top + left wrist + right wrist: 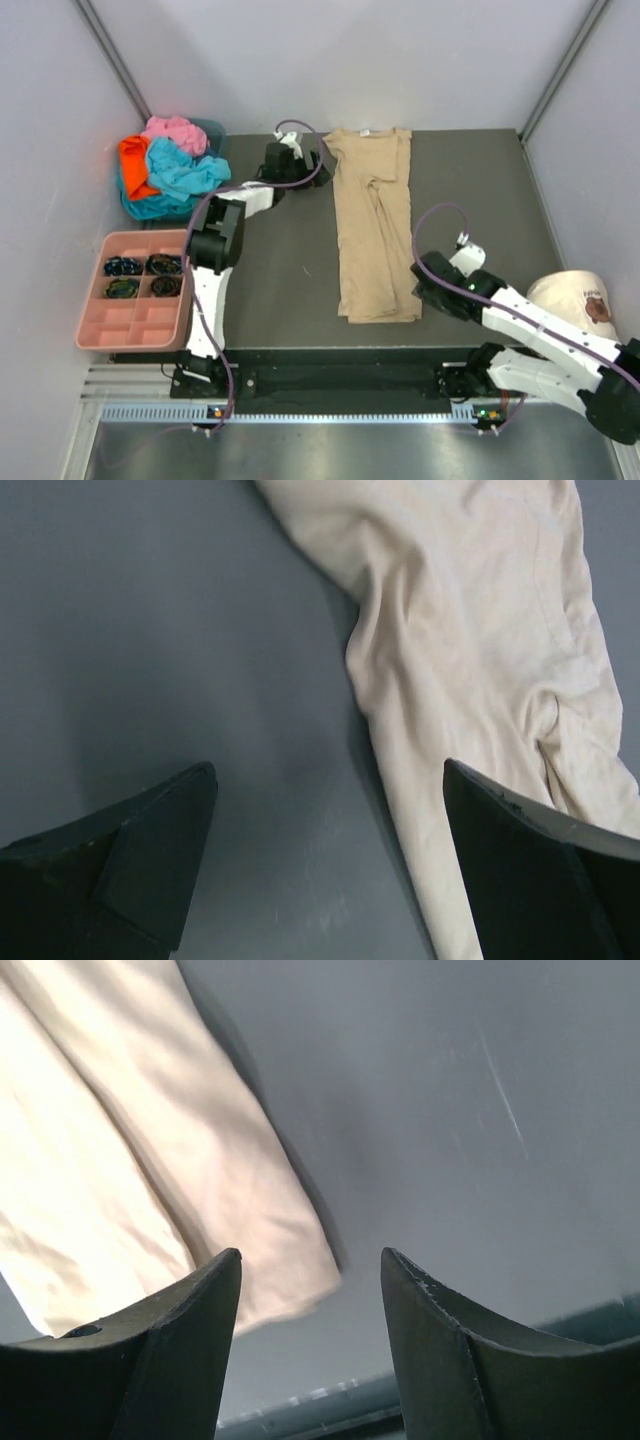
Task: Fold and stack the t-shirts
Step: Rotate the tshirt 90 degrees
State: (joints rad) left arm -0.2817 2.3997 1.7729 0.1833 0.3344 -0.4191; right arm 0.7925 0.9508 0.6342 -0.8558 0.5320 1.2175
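**Tan shirt folded long at table centre, both grippers open beside it**

The tan shirt (375, 225) is your biggest piece. It lies flat mid-table (490, 180) as a narrow strip running from 12 to 6 o'clock. The collar is at the far end, the sleeves are turned in, and a soft crease runs down the middle.

The other shirts sit bunched in a pile at 10 o'clock, well apart from the tan one. The turquoise shirt (180, 170) is in front, the orange shirt (135, 165) on the left and the pink shirt (172, 130) behind. They lie in a blue bin (212, 128).

At 8 o'clock you have the pink tray (130, 325), with dark items in its four far compartments. The cap (575, 295) rests at 4 o'clock by the table's right edge. Nothing lies on the tan shirt.

Your left arm reaches far out toward 11 o'clock. The left gripper (330, 775) is spread wide and holds nothing, just beside the shirt's left edge below the sleeve.

Your right arm is bent low at 5 o'clock. The right gripper (311, 1255) has its fingers parted and holds nothing, just beside the shirt's near right corner.
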